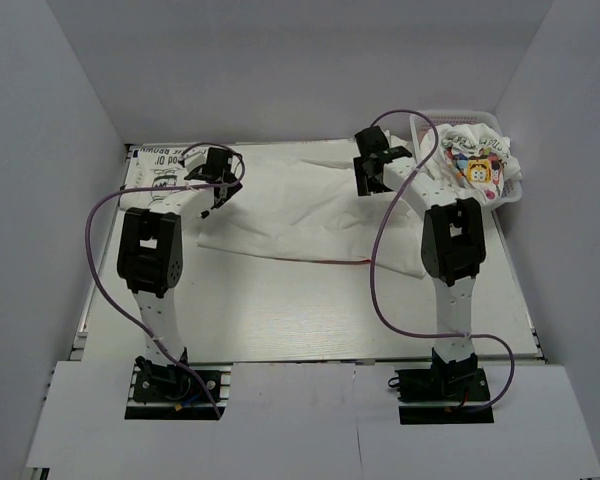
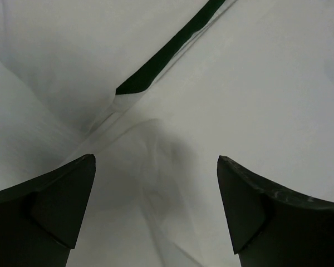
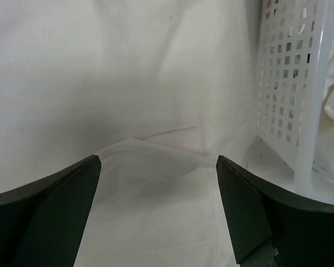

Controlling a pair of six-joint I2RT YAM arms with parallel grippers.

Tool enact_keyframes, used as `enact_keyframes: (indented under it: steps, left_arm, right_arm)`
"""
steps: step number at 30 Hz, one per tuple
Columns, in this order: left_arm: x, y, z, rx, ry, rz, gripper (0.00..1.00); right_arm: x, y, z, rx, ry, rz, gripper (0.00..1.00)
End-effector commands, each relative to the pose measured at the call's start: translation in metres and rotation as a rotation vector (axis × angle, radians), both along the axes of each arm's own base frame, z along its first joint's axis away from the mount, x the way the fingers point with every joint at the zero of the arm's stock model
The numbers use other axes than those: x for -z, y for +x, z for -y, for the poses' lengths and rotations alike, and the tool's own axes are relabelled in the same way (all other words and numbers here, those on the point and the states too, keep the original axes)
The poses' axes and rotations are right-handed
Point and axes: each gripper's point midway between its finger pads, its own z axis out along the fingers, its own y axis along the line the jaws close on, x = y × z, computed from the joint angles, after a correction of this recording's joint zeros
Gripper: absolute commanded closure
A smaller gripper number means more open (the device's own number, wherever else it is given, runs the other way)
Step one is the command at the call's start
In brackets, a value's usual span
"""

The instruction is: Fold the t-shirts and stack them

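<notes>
Left tool (image 2: 156, 161) and right tool (image 3: 158, 160) hang released above the t-shirt (image 1: 300, 215) spread on the bench (image 1: 310, 315); a shallow pinch could catch one layer only, skewing the fold.

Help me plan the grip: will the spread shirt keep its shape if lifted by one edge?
Probably not. The shirt lies in soft creases, so it would likely droop from a single pinch. It looks thin, so probably light. Pushed, it would likely bunch rather than slide.
</notes>
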Motion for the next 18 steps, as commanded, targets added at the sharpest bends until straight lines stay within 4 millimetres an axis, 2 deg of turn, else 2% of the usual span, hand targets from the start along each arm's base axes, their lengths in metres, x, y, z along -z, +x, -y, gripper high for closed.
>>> enact_keyframes:
  steps: [1,2,4,5,6,7,8,10,12,13,14,15,17,18]
  left_arm:
    - [-0.026,-0.017,-0.003,0.012,-0.02,0.003,0.0]
    - [-0.032,-0.018,-0.001,0.018,-0.033,0.031,0.0]
    - [-0.038,-0.031,0.003,0.045,-0.07,0.053,0.0]
    - [-0.043,-0.03,0.006,0.061,-0.08,0.081,0.0]
    - [-0.037,-0.038,0.013,0.1,-0.084,0.069,0.0]
    - [-0.039,-0.039,0.017,0.116,-0.081,0.082,0.0]
    - [-0.042,-0.037,0.023,0.144,-0.099,0.103,0.0]
    - [-0.033,-0.037,0.032,0.208,-0.115,0.084,0.0]
    - [-0.015,-0.035,0.044,0.261,-0.149,0.024,0.0]
    - [-0.016,-0.03,0.047,0.266,-0.155,0.016,0.0]
    - [0.002,-0.035,0.042,0.252,-0.148,-0.05,0.0]
    - [0.006,-0.035,0.04,0.245,-0.139,-0.067,0.0]
    - [0.011,-0.035,0.035,0.235,-0.138,-0.076,0.0]
    - [0.016,-0.038,0.037,0.243,-0.148,-0.084,0.0]
  right_arm:
    - [-0.026,-0.007,0.004,0.042,0.004,0.051,0.1]
    - [-0.047,-0.013,0.001,0.038,0.053,0.091,0.1]
    - [-0.021,-0.032,-0.005,0.006,0.102,0.042,0.1]
    - [-0.02,-0.038,-0.016,-0.024,0.162,0.031,0.1]
    - [-0.021,-0.054,-0.018,-0.039,0.197,0.027,0.1]
    - [-0.023,-0.051,-0.029,-0.065,0.265,0.052,0.1]
    - [-0.008,-0.07,-0.032,-0.072,0.307,0.01,0.1]
    - [-0.014,-0.07,-0.044,-0.109,0.375,0.042,0.1]
    - [-0.002,-0.073,-0.05,-0.122,0.407,0.01,0.1]
    - [0.006,-0.073,-0.052,-0.117,0.403,-0.011,0.1]
    - [0.002,-0.066,-0.055,-0.115,0.409,-0.002,0.1]
    - [0.021,-0.066,-0.056,-0.089,0.405,-0.046,0.1]
    - [0.021,-0.058,-0.062,-0.081,0.427,-0.05,0.1]
    - [0.033,-0.057,-0.065,-0.039,0.45,-0.069,0.1]
